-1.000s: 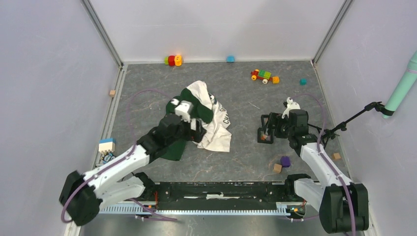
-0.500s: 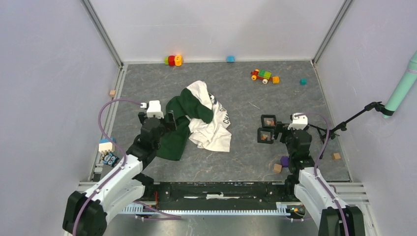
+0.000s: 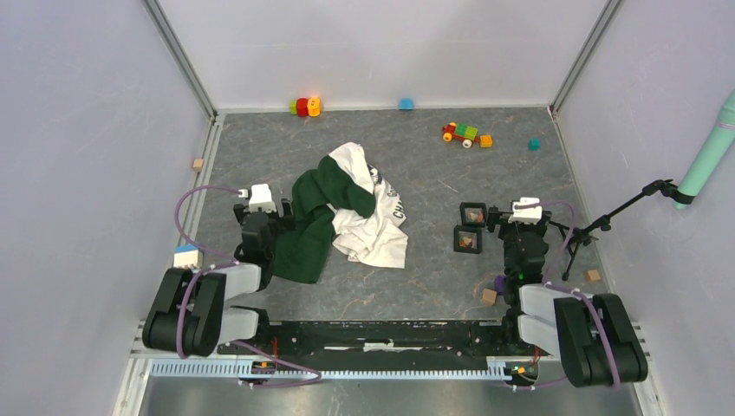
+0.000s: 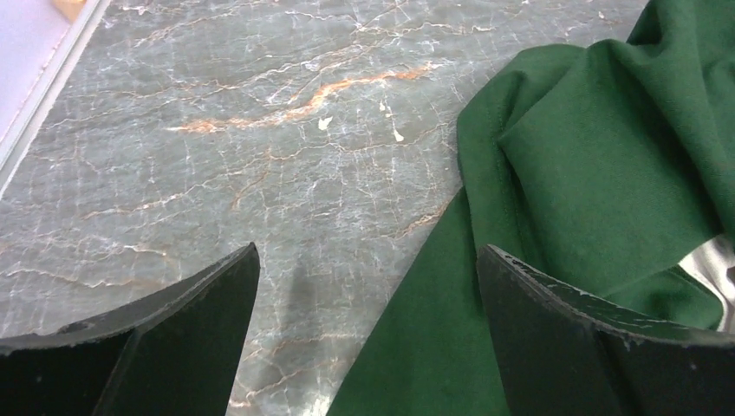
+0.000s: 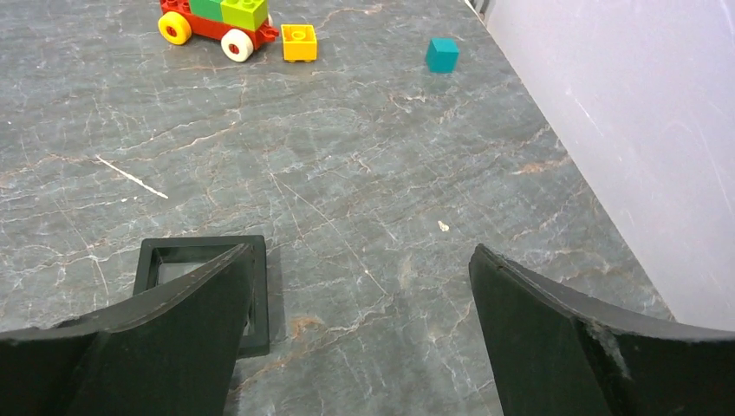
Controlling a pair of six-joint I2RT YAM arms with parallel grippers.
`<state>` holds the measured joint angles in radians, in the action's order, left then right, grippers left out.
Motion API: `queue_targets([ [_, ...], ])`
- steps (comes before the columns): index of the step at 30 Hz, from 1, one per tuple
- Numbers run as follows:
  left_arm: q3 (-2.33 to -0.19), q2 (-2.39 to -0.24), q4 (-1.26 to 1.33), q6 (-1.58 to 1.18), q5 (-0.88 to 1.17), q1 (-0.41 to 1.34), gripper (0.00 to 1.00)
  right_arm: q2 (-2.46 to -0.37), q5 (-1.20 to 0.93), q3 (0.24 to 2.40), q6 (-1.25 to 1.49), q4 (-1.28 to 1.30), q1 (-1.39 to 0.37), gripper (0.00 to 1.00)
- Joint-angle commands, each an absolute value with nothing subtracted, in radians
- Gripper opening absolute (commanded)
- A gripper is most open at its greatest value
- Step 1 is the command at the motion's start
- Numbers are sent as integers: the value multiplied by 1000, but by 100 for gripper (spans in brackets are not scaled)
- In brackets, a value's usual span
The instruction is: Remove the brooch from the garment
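Seems past removal, with brooch (image 3: 467, 241) apparently in nearer black tray (image 3: 457, 240) toward right edge of table (image 3: 416, 286), well apart from green-and-cream shirt (image 3: 312, 247) mid-table, left gripper (image 4: 368, 260) and right gripper (image 5: 364, 260) about halfway between near and far edges, fingers spread, empty; calls only for checking tray.

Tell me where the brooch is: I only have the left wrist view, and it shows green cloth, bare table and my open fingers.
Observer: From above, a small orange-brown piece, likely the brooch, lies in the nearer black tray, right of the garment.
Operator: Is the right gripper holding anything?
Observer: No. The right gripper is open and empty, with the farther black tray at its left.
Operator: Where's the cream half?
Observer: Crumpled on the garment's right side, toward the trays, with dark lettering showing.
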<state>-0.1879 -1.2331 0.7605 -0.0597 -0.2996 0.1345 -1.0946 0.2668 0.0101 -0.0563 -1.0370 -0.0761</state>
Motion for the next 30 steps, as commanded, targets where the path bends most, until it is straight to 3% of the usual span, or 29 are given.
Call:
queue_targets([
  [1, -226, -1385, 1049, -25, -250, 101, 100, -1180, 177, -107, -161, -1271, -72, 98],
  [3, -230, -1494, 1167, -11, -203, 91, 100, -1227, 114, -113, -200, -1322, -72, 98],
  [5, -264, -1450, 1026, -15, -195, 91, 100, -1321, 143, -165, -193, -1513, -73, 98],
  [7, -274, -1480, 1059, -6, -194, 91, 100, -1413, 175, -185, -187, -1686, -73, 98],
  [9, -273, -1467, 1033, -2, -172, 91, 100, -1352, 203, -111, -172, -1414, -73, 98],
  [10, -281, -1474, 1032, -2, -164, 91, 100, -1375, 218, -76, -171, -1402, -74, 98],
  [30, -281, -1474, 1034, -2, -160, 87, 100, -1376, 238, -89, -163, -1426, -74, 98],
])
